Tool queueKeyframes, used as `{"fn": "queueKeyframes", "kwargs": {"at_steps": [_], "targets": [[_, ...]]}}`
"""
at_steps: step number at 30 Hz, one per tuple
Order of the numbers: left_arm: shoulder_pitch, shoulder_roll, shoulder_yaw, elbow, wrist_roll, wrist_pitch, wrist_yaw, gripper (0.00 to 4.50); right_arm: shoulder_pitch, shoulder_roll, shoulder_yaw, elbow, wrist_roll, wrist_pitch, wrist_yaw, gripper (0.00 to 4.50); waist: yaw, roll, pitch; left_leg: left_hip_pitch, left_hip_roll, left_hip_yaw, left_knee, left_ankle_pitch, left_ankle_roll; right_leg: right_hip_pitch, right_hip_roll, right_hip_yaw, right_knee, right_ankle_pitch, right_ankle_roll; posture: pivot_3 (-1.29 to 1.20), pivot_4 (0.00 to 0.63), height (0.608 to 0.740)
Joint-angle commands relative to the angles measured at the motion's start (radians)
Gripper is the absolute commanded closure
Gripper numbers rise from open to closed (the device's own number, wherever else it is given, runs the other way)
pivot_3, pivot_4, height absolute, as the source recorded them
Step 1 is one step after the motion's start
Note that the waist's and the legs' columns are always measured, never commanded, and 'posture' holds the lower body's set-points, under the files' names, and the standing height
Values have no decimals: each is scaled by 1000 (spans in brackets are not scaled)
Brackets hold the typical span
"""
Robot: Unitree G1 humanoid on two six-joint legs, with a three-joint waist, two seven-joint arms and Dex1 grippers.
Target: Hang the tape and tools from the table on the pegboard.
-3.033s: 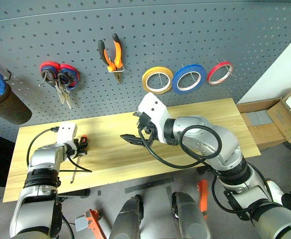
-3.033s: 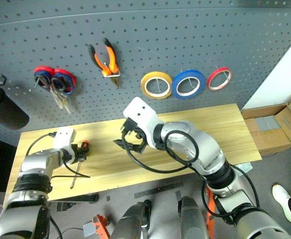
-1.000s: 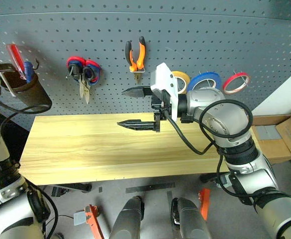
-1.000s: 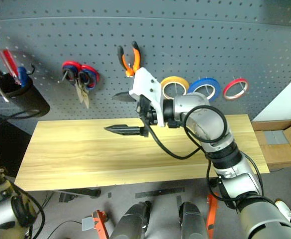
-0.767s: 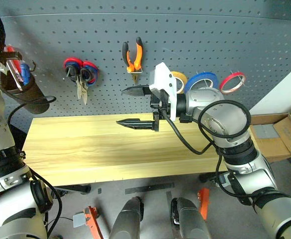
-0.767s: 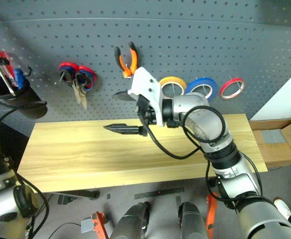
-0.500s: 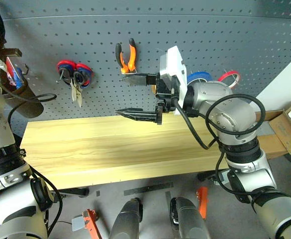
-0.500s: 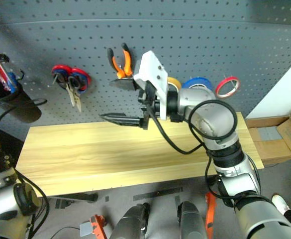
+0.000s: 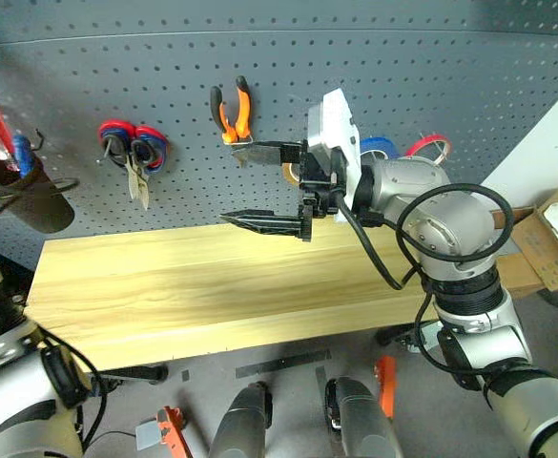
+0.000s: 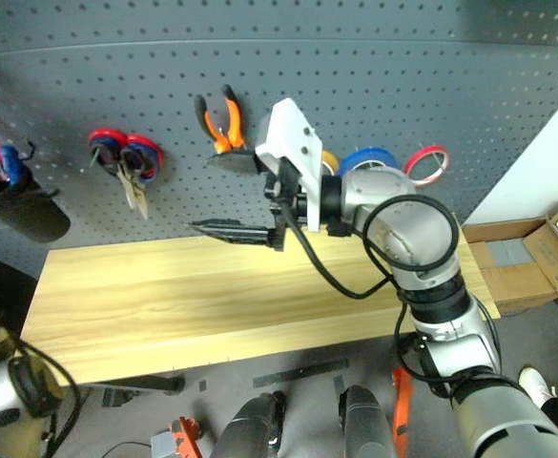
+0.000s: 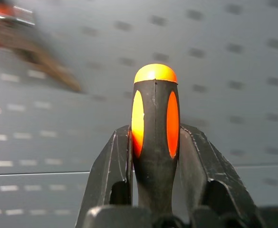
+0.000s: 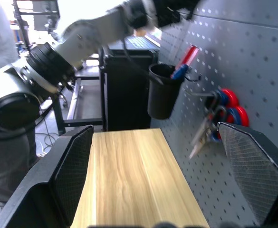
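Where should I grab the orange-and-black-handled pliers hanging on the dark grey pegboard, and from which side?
Grip the orange-and-black-handled pliers across both handles, just above the pivot, coming straight in from the front of the dark grey pegboard. They hang nose-down with the handles spread upward and free, so lifting upward should probably release them.

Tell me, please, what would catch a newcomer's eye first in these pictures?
Probably the right gripper, open and empty, its black fingers spread wide in mid-air above the bare table and in front of the pegboard. Next, the pliers hanging on the board beside the red-and-blue scissors, with the rolls of tape partly hidden behind the arm. In the left wrist view, the left gripper is clamped on the screwdriver.
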Motion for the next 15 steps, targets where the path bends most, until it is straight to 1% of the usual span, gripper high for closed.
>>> {"fn": "queueKeyframes", "kwargs": {"at_steps": [1, 8, 12, 15], "targets": [[13, 32, 41, -62, 4, -21, 17, 3502, -7, 6, -12, -40, 26, -7, 1, 0, 2, 0, -4, 0, 0, 0, 0, 0, 0, 0, 0, 0, 0, 0, 0, 2, 157, 740], [-3, 7, -17, 12, 30, -115, 10, 3502, -18, 20, 3, -25, 19, -20, 8, 0, 10, -2, -23, 0, 0, 0, 2, 0, 0, 1, 1, 0, 1, 0, 0, 2, 158, 740], [-13, -5, -44, 54, 38, -162, 11, 3502, -20, 23, 5, -27, 18, -17, 7, 0, 12, -2, -25, 0, 0, -1, 2, 0, 0, 2, 1, 0, 1, 0, -1, -5, 164, 740], [8, -11, -48, 72, 43, -189, 12, 3502, -17, 23, 8, -30, 16, -15, 5, 0, 12, -2, -25, 0, 0, -1, 2, 0, 0, 2, 1, 0, 1, 0, -1, -10, 169, 740]]}}
